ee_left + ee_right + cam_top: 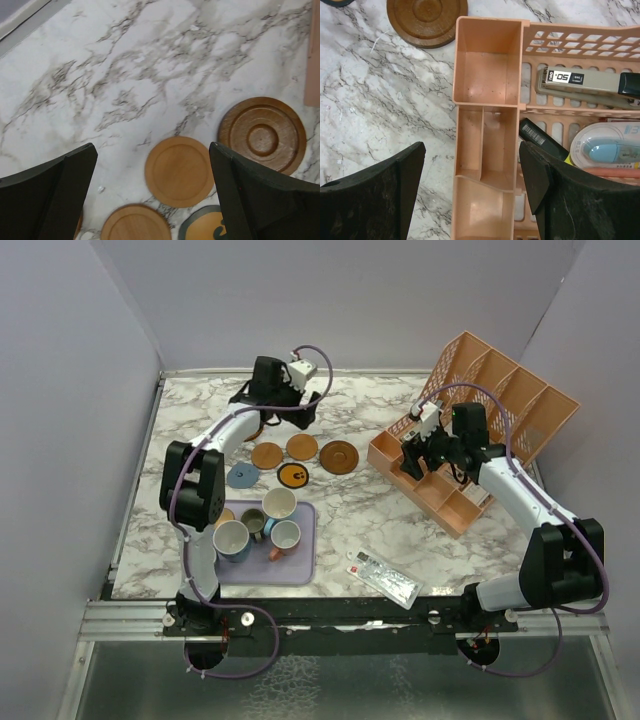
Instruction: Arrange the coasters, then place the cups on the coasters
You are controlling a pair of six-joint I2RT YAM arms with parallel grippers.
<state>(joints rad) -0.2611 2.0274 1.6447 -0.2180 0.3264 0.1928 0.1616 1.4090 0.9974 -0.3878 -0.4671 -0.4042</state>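
left gripper (152,146) hangs fully open and empty above the coasters (179,171), laid in a loose cluster mid-table, likely for repositioning; cups (279,504) wait grouped on the lavender tray (300,565); right gripper (471,145) open, empty, parked over the organiser (487,80)

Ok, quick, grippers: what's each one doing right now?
Left gripper: open, empty, above a tan coaster.
Right gripper: open, empty, over the orange organiser.

White arms (510,490), blk joints, purple cables (326,372), blk jaws.
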